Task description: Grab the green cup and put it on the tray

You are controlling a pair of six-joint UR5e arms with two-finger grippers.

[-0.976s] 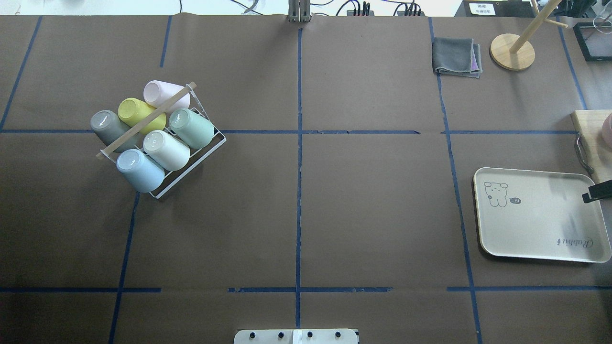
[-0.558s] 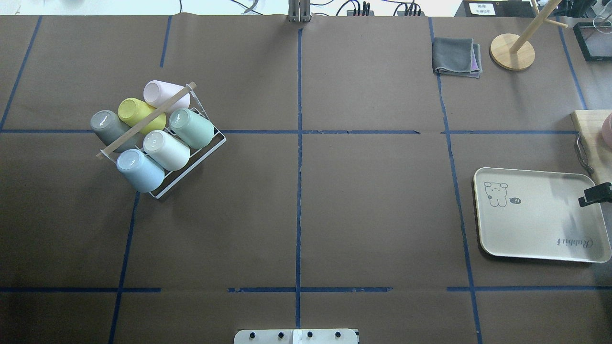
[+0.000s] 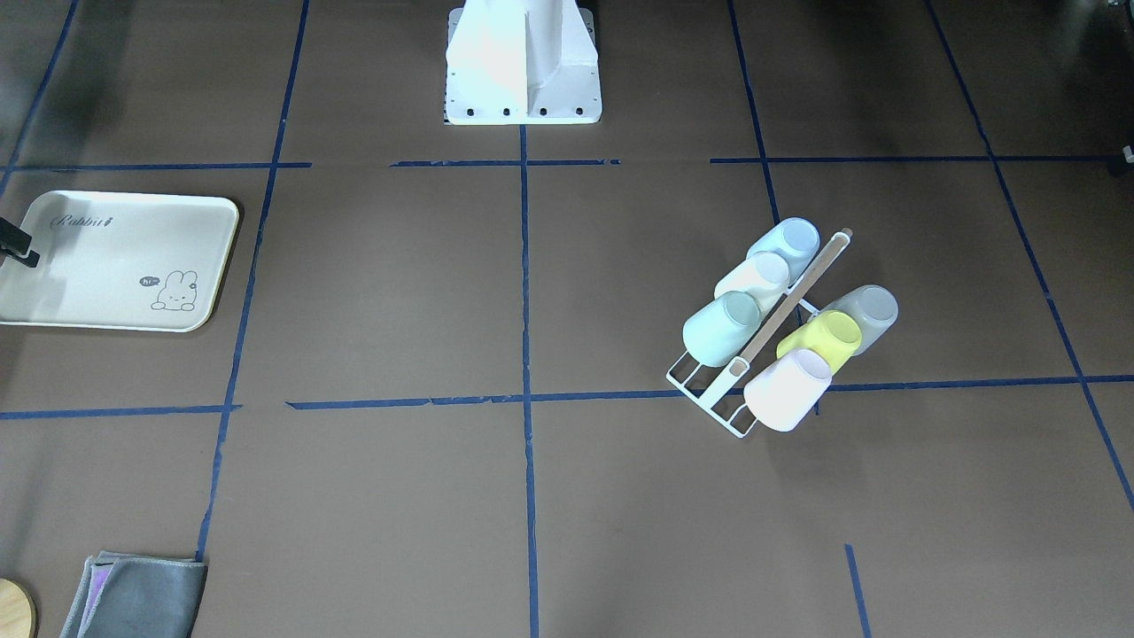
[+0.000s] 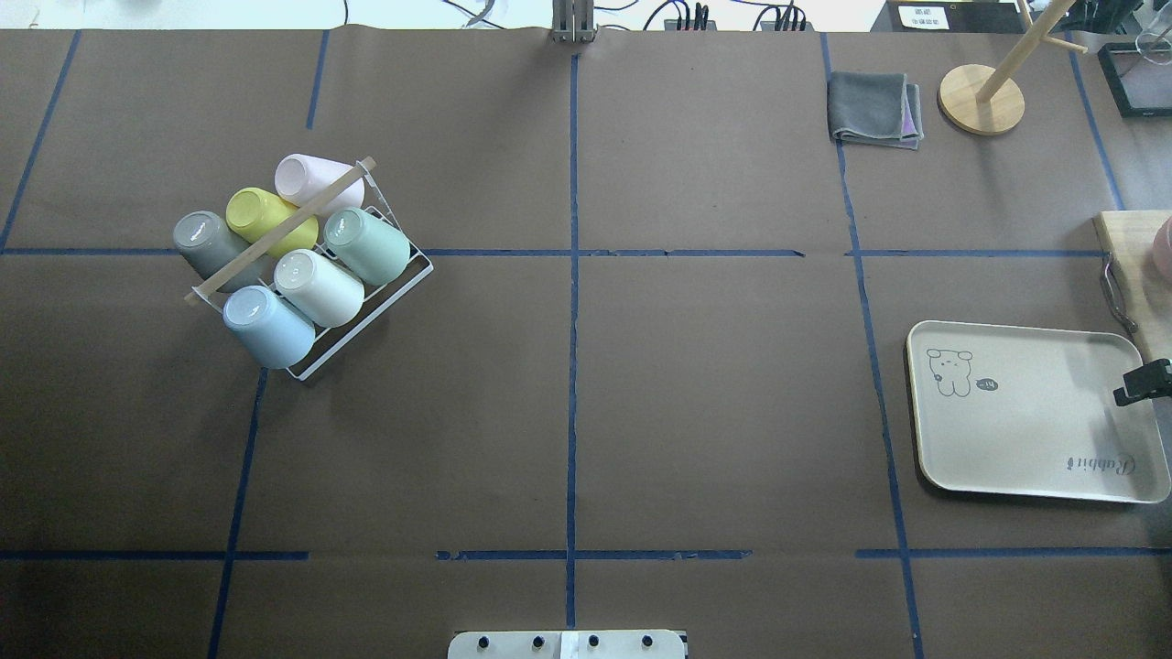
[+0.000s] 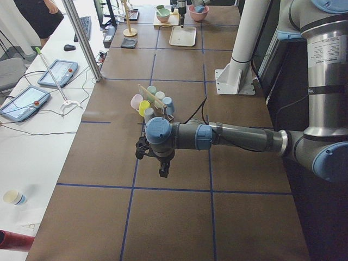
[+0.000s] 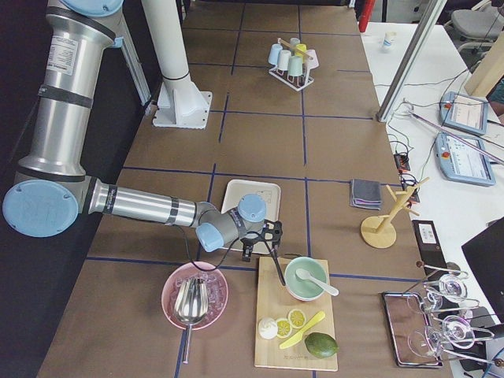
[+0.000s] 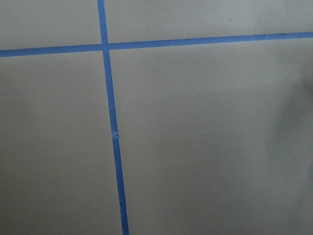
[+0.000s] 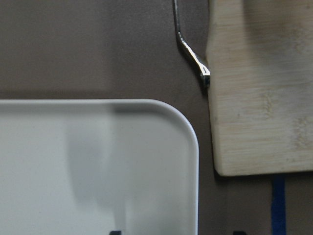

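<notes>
I'm reading this as pre-grasp, with nothing picked yet. The green cup point(image 4: 371, 243) is sitting tilted in the white wire rack point(image 4: 414, 272), right beside the cream cup point(image 4: 320, 286) and well apart from the tray point(image 4: 1016, 448). The right gripper point(image 4: 1141, 383) is hovering over the tray's outer edge, tips spread and holding nothing. The left gripper point(image 5: 162, 167) is hanging over bare table near the rack, and its jaws are wide open. Next, I'm guessing the right gripper closes on the tray's edge.
</notes>
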